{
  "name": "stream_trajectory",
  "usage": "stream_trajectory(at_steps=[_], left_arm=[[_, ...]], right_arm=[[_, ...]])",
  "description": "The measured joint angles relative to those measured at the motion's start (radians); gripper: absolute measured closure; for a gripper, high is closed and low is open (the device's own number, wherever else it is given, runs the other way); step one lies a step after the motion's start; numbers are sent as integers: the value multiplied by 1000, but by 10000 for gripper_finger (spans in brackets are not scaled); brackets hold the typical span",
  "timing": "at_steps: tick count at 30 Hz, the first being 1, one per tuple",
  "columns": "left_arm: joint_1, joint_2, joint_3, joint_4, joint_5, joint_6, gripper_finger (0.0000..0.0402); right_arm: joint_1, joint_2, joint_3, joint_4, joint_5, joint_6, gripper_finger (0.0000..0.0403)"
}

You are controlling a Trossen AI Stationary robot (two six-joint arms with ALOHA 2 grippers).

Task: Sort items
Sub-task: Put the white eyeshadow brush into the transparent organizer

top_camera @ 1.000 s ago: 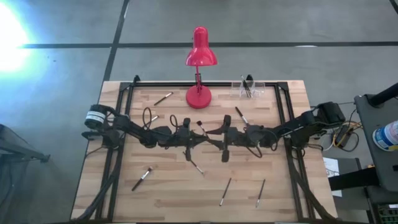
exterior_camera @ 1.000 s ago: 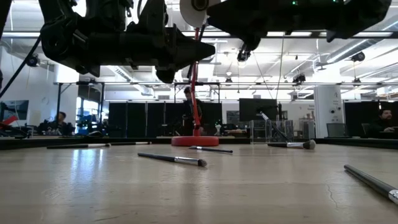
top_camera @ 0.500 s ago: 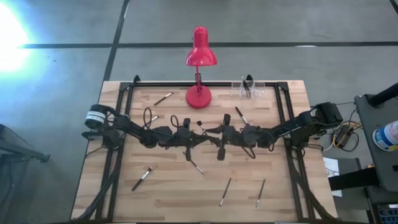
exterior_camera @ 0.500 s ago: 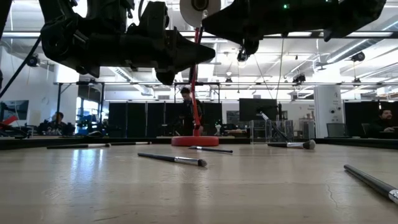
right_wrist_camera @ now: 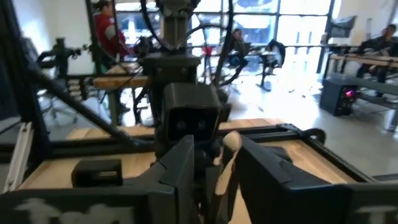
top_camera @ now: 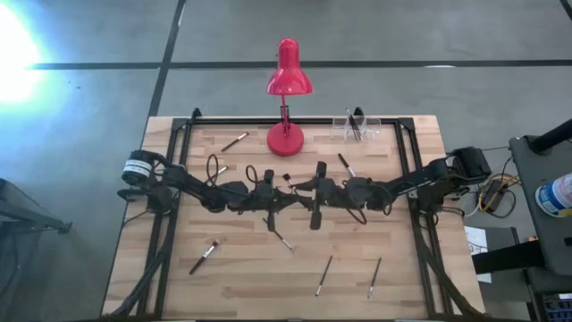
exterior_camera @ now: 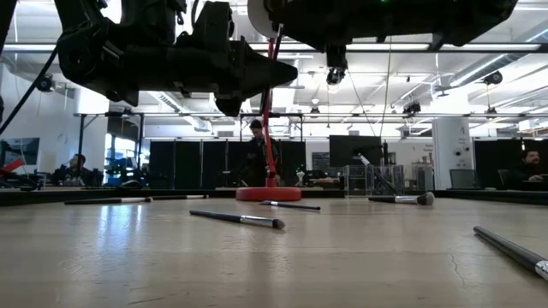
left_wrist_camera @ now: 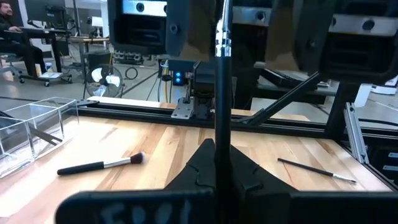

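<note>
from above, the left gripper and right gripper meet nose to nose over the middle of the table, which reads as a hand-over of one item. i count eight loose brushes lying flat and well apart on the wood, at least two more standing in the clear box at the far edge, one red lamp and two arms. from table height, six brushes show on the surface, the nearest a dark one, and both arms hang above them without touching any. in the left wrist view, the left gripper is pinched on the held brush, which stands upright, its silvery ferrule near the right arm; two more brushes lie on the wood and one rests inside the clear box. in the right wrist view, a pale end of the held brush sits at the right gripper; whether that gripper has closed on it i cannot tell. to do this well, i judge the right gripper should clamp squarely across the shaft, clear of the bristles, and the left should let go only once that grip is firm, or the thin brush could tilt and drop.
</note>
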Motion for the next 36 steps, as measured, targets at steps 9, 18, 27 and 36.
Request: stream_trajectory(at_steps=[9,18,27,36], left_arm=[[2,-3,-1,-9,-34,-53,384],[22,-194,-52,-204,-79,-48,332],[115,-315,-204,-210,-73,8,329],[224,-338,-286,-164,21,-7,353]], right_arm=[[-4,0,0,-22,-3,-34,385],[-68,-128,-4,-192,22,-62,389],[-294,-328,3,-464,29,-65,391],[-717,-336,99,-768,-80,-47,392]])
